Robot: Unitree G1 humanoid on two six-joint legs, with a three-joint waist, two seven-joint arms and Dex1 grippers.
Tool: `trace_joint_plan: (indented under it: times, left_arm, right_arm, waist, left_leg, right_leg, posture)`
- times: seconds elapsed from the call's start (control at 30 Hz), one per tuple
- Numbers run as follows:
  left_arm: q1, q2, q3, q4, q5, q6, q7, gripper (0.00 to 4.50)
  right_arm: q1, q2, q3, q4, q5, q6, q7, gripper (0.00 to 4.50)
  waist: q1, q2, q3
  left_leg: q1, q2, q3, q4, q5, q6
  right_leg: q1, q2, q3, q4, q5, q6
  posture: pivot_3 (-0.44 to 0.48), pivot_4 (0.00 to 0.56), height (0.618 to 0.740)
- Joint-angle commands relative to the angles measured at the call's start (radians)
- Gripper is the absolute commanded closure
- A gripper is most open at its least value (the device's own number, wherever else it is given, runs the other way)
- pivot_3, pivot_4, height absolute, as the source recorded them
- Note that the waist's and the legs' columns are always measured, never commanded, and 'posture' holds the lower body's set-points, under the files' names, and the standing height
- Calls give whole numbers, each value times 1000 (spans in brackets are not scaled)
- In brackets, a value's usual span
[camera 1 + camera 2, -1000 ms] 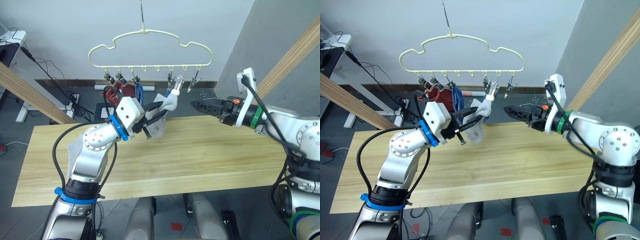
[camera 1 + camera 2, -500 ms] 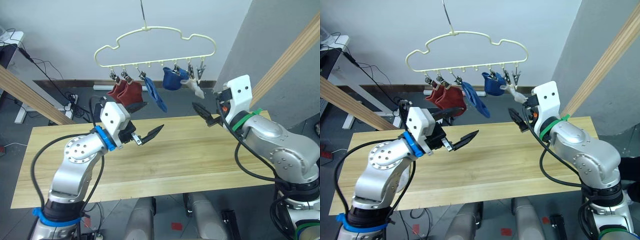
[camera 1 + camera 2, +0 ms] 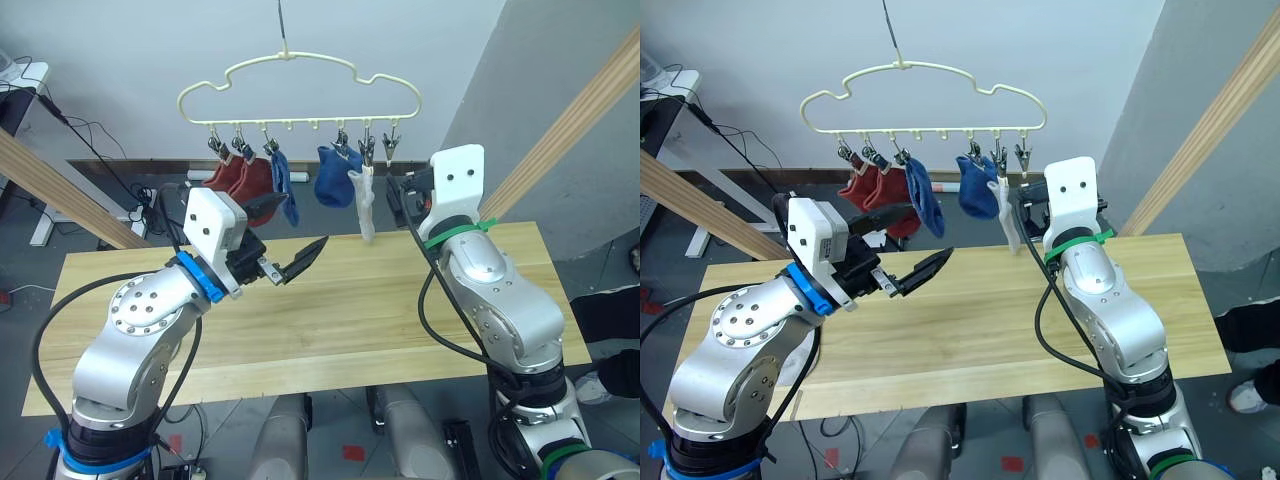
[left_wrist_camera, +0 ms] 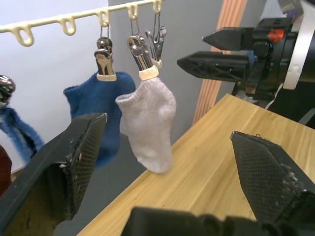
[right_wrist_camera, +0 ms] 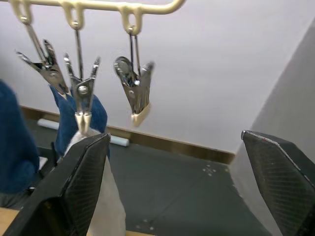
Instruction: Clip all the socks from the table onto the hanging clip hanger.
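The grey sock (image 3: 365,205) now hangs clipped on the hanger (image 3: 300,95) beside the blue one (image 3: 330,180), freed by the left gripper (image 3: 295,235), now spread empty like the right gripper (image 5: 179,182); one sock looks left.

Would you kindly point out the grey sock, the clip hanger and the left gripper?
grey sock (image 4: 150,118): left wrist view, middle of its foot.
clip hanger (image 3: 300,122): left eye view, lower bar.
left gripper (image 3: 298,233): left eye view, between the open fingertips.
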Motion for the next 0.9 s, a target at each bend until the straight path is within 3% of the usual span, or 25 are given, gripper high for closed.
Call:
trace_joint_plan:
  times: [0.03,0.17,0.4,0.8,0.9]
  left_arm:
    - [-3,4,30,-52,-18,2,21,3]
    - [-19,-3,54,-79,-92,42,32,0]
    - [-74,-2,102,-93,-214,111,73,0]
    - [-78,13,74,-101,-209,109,108,0]
    - [-78,14,71,-101,-210,109,113,0]
  right_arm:
    - [-28,47,9,-1,-67,-44,-9,180]
    - [-41,93,6,17,-107,-65,18,1264]
    - [-56,145,5,50,-162,-85,49,1264]
    - [-104,224,-21,153,-257,-153,43,1264]
    - [-111,233,-29,174,-273,-165,48,1831]
  waist:
    - [0,0,0]
    - [0,0,0]
    - [5,0,0]
    - [7,0,0]
    - [7,0,0]
  left_leg:
    - [0,0,0,0,0,0]
    - [0,0,0,0,0,0]
    - [0,0,0,0,0,0]
    - [0,0,0,0,0,-1]
    - [0,0,0,0,0,-1]
  right_leg:
    - [0,0,0,0,0,0]
    - [0,0,-1,0,0,0]
    - [0,0,-1,0,0,0]
    - [0,0,0,1,0,0]
    - [0,0,0,1,0,0]
  posture:
    - [38,364,740]
    - [44,360,740]
    - [48,354,740]
    - [52,356,740]
    - [55,358,740]
